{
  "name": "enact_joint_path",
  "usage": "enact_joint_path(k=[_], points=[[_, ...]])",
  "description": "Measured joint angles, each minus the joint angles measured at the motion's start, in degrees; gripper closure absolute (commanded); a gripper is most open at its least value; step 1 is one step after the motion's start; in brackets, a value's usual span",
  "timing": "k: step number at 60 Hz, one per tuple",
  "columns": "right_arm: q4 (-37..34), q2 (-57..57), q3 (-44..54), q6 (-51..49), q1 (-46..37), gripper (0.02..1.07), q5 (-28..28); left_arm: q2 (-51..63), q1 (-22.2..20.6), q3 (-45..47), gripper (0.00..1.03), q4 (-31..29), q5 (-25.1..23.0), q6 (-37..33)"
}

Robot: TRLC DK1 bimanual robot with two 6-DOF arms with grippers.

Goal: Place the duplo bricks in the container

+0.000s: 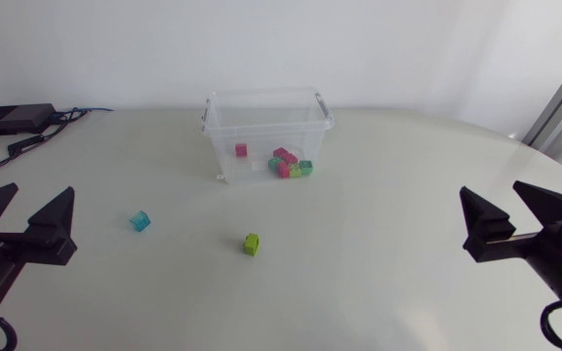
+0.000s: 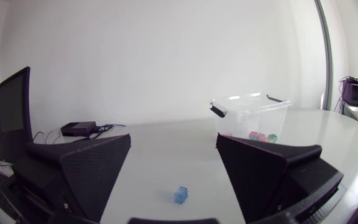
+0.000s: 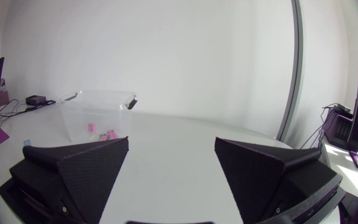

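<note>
**Item 1.** Clear plastic lidless container with grey side clips (image 1: 261, 96) (image 2: 251, 99) (image 3: 98, 94). It stands upright on the white round-edged table (image 1: 388, 205), at the far centre.

**Item 2.** Duplo bricks on the container floor:
- one small pink brick (image 1: 241, 150), apart at the left
- a red-pink brick (image 1: 284, 155), in a touching cluster at the right
- a translucent green brick (image 1: 305, 168), in the same cluster

The rest of the cluster is too small to sort.

**Item 3.** Translucent light-blue duplo brick (image 1: 140, 221) (image 2: 180, 195). It lies loose on the table, nearer and left of the container. In the left wrist view it is ahead of the gripper, in line with the gap between the fingers, and touches neither.

**Item 4.** Lime-green duplo brick (image 1: 252, 244). It lies loose on the table, near centre, right of the blue one and well apart from it.

**Item 5.** Left gripper (image 1: 40, 195) (image 2: 173, 140), matte black, at the near left edge. Its fingers are spread wide with nothing between them.

**Item 6.** Right gripper (image 1: 491, 191) (image 3: 171, 142), matte black, at the near right edge. Its fingers are likewise spread and hold nothing.

**Item 7.** Black flat box with trailing cables (image 1: 13, 119) (image 2: 79, 129), at the far left corner.
</note>
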State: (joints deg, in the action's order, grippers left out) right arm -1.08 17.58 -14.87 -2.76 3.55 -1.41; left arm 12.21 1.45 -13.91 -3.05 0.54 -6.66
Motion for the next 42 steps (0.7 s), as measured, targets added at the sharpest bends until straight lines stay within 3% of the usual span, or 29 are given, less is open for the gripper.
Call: enact_joint_path(k=[7,22,35,42], points=[[-0.31,9.7,-6.64,0.2,1.29,0.07,-0.35,9.73,-0.02,-6.27,0.07,-0.57,0.02,0.2],[-2.05,28.46,-17.81,1.81,2.19,0.07,-2.12,35.95,0.9,-21.9,0.08,-7.89,0.0,1.14],[-11.61,46.8,-28.02,4.15,2.36,0.07,-9.14,55.98,2.36,-32.04,0.07,-16.87,0.02,1.75],[-13.77,52.7,-31.19,4.28,2.82,0.07,-10.21,64.04,2.58,-36.0,0.07,-19.82,0.22,0.76]])
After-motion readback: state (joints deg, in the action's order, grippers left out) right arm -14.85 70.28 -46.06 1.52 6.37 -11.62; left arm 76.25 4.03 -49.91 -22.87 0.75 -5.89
